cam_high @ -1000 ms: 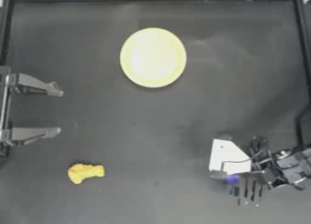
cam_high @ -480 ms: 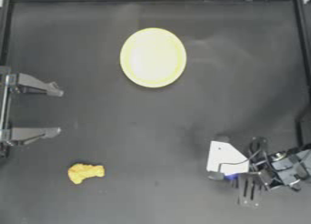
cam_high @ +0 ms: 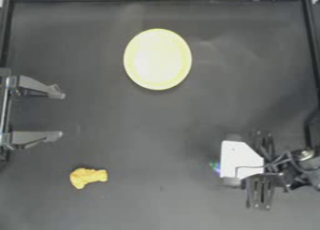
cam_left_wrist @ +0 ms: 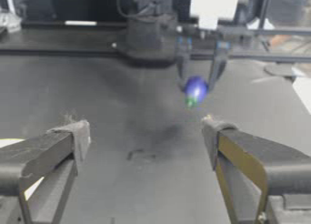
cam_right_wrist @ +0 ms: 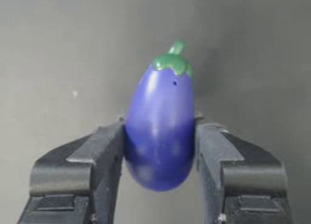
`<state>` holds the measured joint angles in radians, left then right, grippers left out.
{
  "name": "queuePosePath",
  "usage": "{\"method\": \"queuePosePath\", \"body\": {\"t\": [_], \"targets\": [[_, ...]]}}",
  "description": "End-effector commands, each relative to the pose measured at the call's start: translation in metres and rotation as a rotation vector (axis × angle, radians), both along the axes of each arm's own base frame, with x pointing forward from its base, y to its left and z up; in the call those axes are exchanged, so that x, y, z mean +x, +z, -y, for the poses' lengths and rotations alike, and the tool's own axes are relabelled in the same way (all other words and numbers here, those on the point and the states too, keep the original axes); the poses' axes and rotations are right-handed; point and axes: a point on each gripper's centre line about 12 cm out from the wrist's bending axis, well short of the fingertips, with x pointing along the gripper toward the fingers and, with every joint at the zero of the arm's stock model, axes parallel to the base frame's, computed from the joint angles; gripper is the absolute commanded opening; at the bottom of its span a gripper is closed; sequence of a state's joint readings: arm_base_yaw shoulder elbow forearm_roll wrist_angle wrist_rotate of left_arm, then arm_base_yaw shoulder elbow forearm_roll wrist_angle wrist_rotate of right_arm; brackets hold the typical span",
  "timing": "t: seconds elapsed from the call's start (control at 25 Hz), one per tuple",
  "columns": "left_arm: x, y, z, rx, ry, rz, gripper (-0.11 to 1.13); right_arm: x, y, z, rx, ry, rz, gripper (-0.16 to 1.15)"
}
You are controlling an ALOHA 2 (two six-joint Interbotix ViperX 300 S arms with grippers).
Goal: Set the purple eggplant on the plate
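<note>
We see no brand, label or writing on any thing here. The only container is the plate (cam_high: 156, 59), and nothing lies on it; it sits on the dark counter (cam_high: 156, 131), well apart from both pincers.

The right pincer (cam_right_wrist: 159, 148) is pinching the eggplant (cam_right_wrist: 160, 129). In the right wrist view its two jaws press on both sides of the lower half of the eggplant, and the green stem cap points away from the pincer. In the left wrist view the eggplant (cam_left_wrist: 195, 91) hangs between the far jaws, above the counter, with the green end lowest. From above, the right pincer (cam_high: 220, 168) is near the right front part of the counter, and only a small blue and green spot of the eggplant (cam_high: 215, 167) shows beside the white block of the arm.

The left pincer (cam_high: 61, 114) is at the left edge of the counter, with its jaws spread wide and nothing between them. In its own wrist view the left pincer (cam_left_wrist: 142, 141) looks across the counter to the right arm.

A yellow food piece (cam_high: 87, 176) lies on the counter near the left pincer, well apart from the right one.
</note>
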<state>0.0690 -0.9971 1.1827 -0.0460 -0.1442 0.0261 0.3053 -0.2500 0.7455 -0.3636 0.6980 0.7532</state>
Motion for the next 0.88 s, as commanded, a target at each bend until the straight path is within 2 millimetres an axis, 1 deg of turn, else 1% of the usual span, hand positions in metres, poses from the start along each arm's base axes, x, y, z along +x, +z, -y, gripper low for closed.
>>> {"method": "queuePosePath", "body": {"t": [0.04, 0.16, 0.32, 0.56, 0.72, 0.88], "targets": [[0.003, 0.002, -0.001, -0.001, 0.002, 0.0, 1.02, 0.002, 0.031, 0.021, -0.015, -0.034, 0.116, 0.13], [0.003, 0.002, -0.001, 0.0, 0.002, 0.002, 1.02, 0.002, 0.043, 0.036, -0.043, -0.034, 0.149, 0.12], [0.004, 0.001, -0.001, -0.002, 0.002, -0.001, 1.02, 0.006, 0.057, 0.058, -0.097, -0.006, 0.17, 0.11], [0.004, 0.0, -0.001, -0.002, 0.002, -0.005, 1.02, 0.017, 0.07, 0.105, -0.15, 0.001, 0.187, 0.07], [0.003, -0.003, -0.001, -0.002, 0.002, -0.009, 1.02, 0.027, 0.073, 0.135, -0.169, 0.007, 0.194, 0.07], [0.003, -0.004, -0.001, -0.003, 0.004, -0.007, 1.02, 0.044, 0.07, 0.166, -0.179, 0.021, 0.182, 0.07]]}}
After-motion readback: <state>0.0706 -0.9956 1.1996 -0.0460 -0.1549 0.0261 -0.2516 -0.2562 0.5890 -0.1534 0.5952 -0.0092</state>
